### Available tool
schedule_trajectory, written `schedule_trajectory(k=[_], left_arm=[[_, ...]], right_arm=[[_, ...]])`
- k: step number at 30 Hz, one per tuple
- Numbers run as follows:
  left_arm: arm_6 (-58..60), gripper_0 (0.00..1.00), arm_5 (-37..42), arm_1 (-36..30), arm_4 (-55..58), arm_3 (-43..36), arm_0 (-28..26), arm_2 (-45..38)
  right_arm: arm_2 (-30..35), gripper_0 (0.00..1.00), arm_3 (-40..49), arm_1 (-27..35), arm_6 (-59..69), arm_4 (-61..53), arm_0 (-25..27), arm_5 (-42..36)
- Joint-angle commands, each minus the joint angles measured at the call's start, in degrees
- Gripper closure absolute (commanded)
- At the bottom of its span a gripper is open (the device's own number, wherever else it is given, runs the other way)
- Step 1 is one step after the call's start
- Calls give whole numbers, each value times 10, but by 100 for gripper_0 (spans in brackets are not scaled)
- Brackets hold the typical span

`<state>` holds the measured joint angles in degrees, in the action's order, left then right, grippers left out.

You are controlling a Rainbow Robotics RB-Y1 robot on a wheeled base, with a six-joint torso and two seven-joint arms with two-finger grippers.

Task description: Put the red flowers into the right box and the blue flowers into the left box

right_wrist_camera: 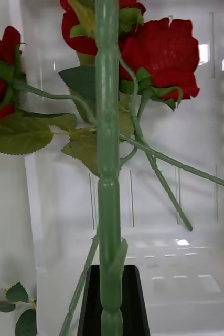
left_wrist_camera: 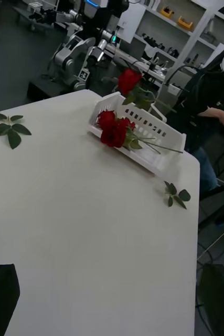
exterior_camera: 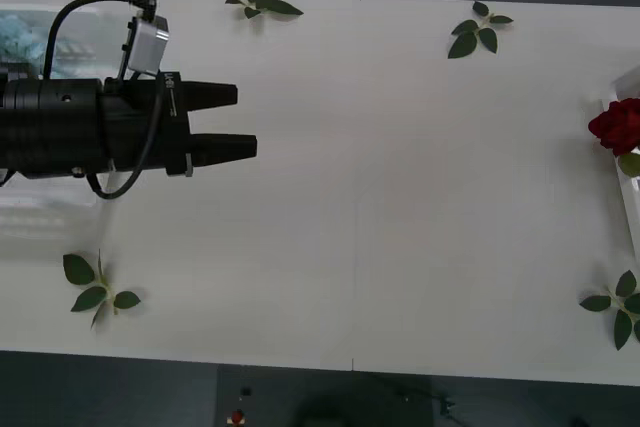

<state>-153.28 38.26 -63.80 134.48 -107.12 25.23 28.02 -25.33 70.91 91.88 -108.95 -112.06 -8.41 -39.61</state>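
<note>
My right gripper (right_wrist_camera: 112, 275) is shut on the green stem of a red flower (right_wrist_camera: 164, 50), held over the right box (right_wrist_camera: 195, 273). In the left wrist view that rose (left_wrist_camera: 128, 81) hangs above the white box (left_wrist_camera: 161, 137), where more red flowers (left_wrist_camera: 113, 128) lie. At the table's right edge the front view catches a red bloom (exterior_camera: 615, 125) in the right box (exterior_camera: 630, 187). My left gripper (exterior_camera: 245, 122) hovers open and empty at the table's left, beside the left box (exterior_camera: 45, 212), which holds blue flowers (exterior_camera: 25, 37).
Loose green leaf sprigs lie on the white table at the far middle (exterior_camera: 265, 5), far right (exterior_camera: 480, 29), near left (exterior_camera: 98, 287) and near right (exterior_camera: 620, 307). The table's near edge runs along the bottom of the front view.
</note>
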Motion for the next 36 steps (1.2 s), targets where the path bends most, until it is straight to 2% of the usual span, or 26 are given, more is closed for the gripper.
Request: schedule_trajectory(k=[1, 10, 11, 12, 13, 15, 17, 30, 33, 36], left_arm=[[-17, 0, -9, 3, 9, -23, 13, 10], [-17, 0, -12, 9, 23, -29, 12, 10], [-17, 0, -12, 9, 23, -28, 12, 10], [-17, 0, -12, 8, 23, -28, 12, 10], [-17, 0, -11, 8, 23, -27, 12, 9], [-17, 0, -12, 8, 23, -25, 12, 10], [-17, 0, -14, 9, 23, -25, 12, 10], [-17, 0, -27, 8, 28, -12, 11, 10], [-17, 0, -29, 9, 32, 1, 11, 9], [-17, 0, -41, 8, 35, 6, 11, 9]], right_arm=[[7, 100, -15, 5, 30, 7, -9, 9], [7, 100, -17, 2, 30, 8, -9, 13], [7, 98, -16, 2, 28, 8, -9, 13], [7, 91, -17, 2, 28, 7, -9, 14], [7, 67, -17, 2, 27, 4, -9, 16], [7, 27, -16, 2, 27, 0, -9, 16], [7, 1, -16, 2, 26, -1, -8, 16], [7, 0, -5, 2, 16, -22, -9, 11], [15, 0, 17, 6, -19, -69, -9, -16], [43, 0, 27, 1, -98, -152, -9, -80]])
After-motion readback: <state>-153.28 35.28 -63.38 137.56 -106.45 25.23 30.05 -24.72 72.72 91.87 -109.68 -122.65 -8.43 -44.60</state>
